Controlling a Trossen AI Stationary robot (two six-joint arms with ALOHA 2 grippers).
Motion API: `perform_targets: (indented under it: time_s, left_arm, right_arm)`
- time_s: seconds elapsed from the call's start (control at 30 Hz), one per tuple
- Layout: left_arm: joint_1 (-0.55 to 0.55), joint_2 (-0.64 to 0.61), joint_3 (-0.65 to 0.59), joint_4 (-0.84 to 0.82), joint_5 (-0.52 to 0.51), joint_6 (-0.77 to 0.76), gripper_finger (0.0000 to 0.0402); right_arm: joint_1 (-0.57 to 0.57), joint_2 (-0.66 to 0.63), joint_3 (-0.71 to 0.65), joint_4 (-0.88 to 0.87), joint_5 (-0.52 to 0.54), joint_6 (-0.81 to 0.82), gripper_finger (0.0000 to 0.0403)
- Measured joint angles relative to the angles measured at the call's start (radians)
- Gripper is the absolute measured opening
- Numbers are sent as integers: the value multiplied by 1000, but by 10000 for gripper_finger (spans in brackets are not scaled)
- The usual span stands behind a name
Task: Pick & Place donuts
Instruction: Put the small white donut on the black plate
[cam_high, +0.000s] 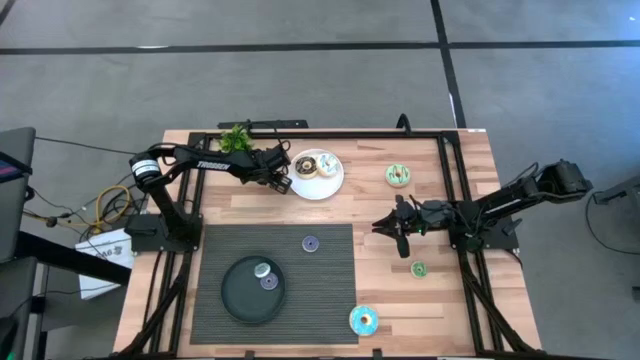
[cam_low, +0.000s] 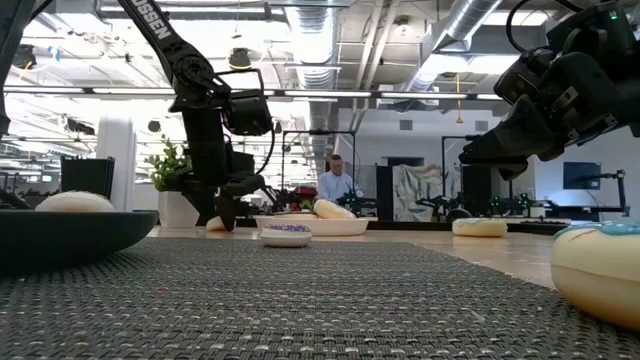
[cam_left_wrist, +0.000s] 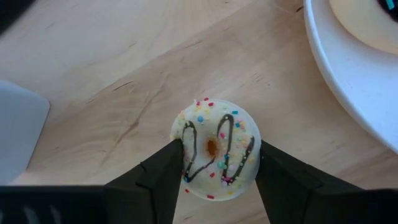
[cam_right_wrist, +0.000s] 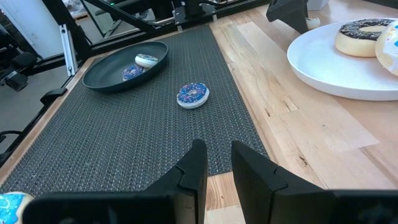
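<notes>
My left gripper (cam_high: 285, 183) is low over the wood just left of the white plate (cam_high: 318, 188), shut on a coin-sized donut (cam_left_wrist: 217, 134) with white icing, a dark zigzag and sprinkles. The plate holds a chocolate donut (cam_high: 307, 164) and a white donut (cam_high: 327, 164). A green donut (cam_high: 398, 175), a small green one (cam_high: 418, 269) and a blue donut (cam_high: 363, 320) lie on the wood. A small purple donut (cam_high: 310, 243) lies on the dark mat. My right gripper (cam_high: 385, 225) hovers empty at the mat's right edge, with only a narrow slit between its fingers (cam_right_wrist: 196, 165). My left gripper pinches the small donut's two opposite sides (cam_left_wrist: 186, 146) between its two fingers, which come at it from above. The donut lies flat, icing up. I cannot tell whether it rests on the wood or hangs just clear of it.
A black round dish (cam_high: 232, 300) at the mat's near left holds two coin-sized donuts. A potted plant (cam_high: 236, 138) stands at the far edge, close behind my left arm. A black frame runs round the table. A person shows far back in the room (cam_low: 333, 180).
</notes>
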Motion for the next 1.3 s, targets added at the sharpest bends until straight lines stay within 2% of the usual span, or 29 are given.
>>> perform_targets:
  time_s: [0.2,0.43,0.7,0.83,0.97,1.13,1.3]
  left_arm:
    - [0,-9,-2,-6,1,-1,177]
    - [-11,-80,-2,-33,-3,-4,177]
    - [-92,-167,-2,-127,-16,-55,177]
    - [-181,-220,-2,-228,-21,-139,177]
    - [-308,-286,-2,-314,-88,-241,177]
    - [-510,-370,-1,-379,-145,-356,177]
    - [-742,-417,-1,-394,-156,-430,177]
  right_arm:
    - [0,0,0,0,0,0,65]
    - [0,0,0,0,0,0,65]
    - [0,0,0,0,0,0,65]
    - [0,0,0,0,0,0,65]
    - [0,0,0,0,-1,1,65]
    - [0,0,0,0,-1,1,65]
    - [0,0,0,0,-1,1,65]
